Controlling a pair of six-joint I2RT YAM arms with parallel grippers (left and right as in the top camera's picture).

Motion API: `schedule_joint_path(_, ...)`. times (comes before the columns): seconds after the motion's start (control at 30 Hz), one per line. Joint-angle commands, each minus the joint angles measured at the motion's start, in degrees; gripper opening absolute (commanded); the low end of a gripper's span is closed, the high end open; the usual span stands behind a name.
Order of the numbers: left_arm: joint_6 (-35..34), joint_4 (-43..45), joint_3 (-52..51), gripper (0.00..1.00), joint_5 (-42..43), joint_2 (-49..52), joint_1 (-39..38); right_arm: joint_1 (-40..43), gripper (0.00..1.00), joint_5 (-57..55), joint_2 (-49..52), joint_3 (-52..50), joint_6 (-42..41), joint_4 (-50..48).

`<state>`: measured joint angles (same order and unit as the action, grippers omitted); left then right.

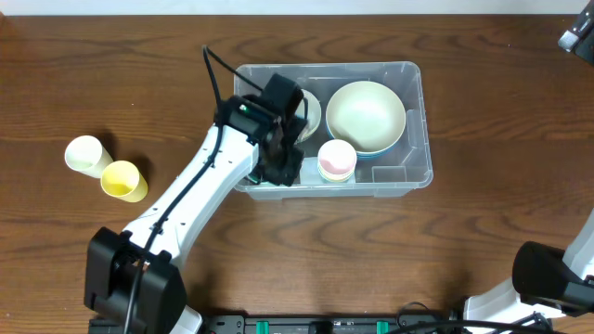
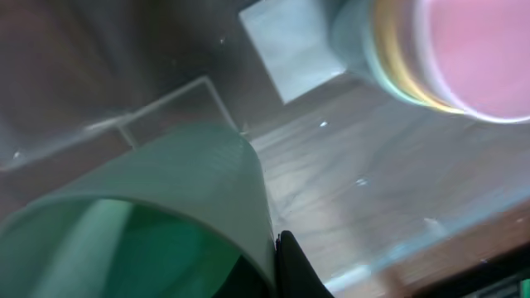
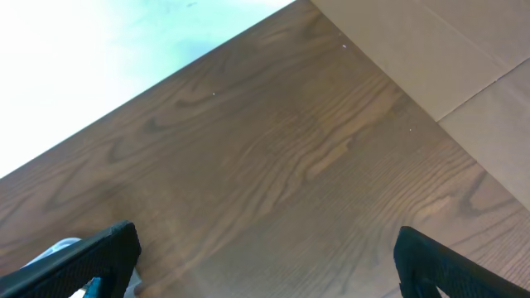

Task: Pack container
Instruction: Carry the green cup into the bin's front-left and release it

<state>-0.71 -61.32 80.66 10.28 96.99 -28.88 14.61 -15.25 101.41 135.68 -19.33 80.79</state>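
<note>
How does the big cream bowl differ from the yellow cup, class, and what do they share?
The cream bowl lies inside the container; the yellow cup is outside it, on the table. The cream bowl is far wider than the yellow cup. The bowl is pale cream, the cup bright yellow. Both are round and open-topped.

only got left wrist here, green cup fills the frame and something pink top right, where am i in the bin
Observer: Your left gripper is down in the near-left corner of the container.
Operator: whats the pink thing
Observer: A stack of cups, pink on top, standing inside just to your right.
Operator: anything outside the bin
Observer: Yes, a white cup and a yellow cup lie well off to its left.
</note>
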Motion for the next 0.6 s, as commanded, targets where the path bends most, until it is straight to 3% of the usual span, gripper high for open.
schedule_joint_path(0.0,-1.57,0.76,-2.93,0.06,-0.44,0.13,0.17,0.35,0.99,-0.61,-0.13,-0.04,-1.01,0.02)
schedule_joint_path(0.3,-1.55,6.88,-9.33,0.07,-0.46,0.13,0.17,0.35,0.99,-0.61,-0.13,-0.04,-1.01,0.02)
schedule_joint_path(0.43,-1.53,8.13,-9.64,0.47,-0.52,0.13,0.20,0.35,0.99,-0.61,-0.13,-0.04,-1.01,0.02)
schedule_joint_path(0.47,-1.53,8.37,-9.64,0.52,-0.55,0.13,0.20,0.35,0.99,-0.61,-0.13,-0.04,-1.01,0.02)
schedule_joint_path(0.57,-1.53,9.22,-9.62,0.54,-2.01,0.11,0.20,0.35,0.99,-0.61,-0.13,-0.04,-1.01,0.02)
